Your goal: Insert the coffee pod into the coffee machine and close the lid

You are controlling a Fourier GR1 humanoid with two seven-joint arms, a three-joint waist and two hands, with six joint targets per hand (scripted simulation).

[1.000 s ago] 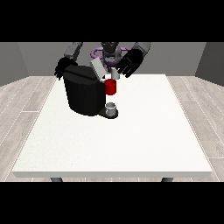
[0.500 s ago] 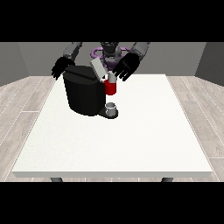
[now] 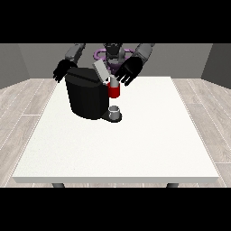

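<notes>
Both hands lower since earlier, right-side hand [image 3: 127,72] fingers spread beside tilted lid [image 3: 102,72]; left-side hand [image 3: 61,72] fingers unclear

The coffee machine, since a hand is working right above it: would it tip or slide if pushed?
The coffee machine looks broad, blocky and squat on the table, so it probably resists tipping. Its raised lid is thin and angled, likely the part that gives first. The hand at the view's right, fingers open, is beside that lid.
</notes>
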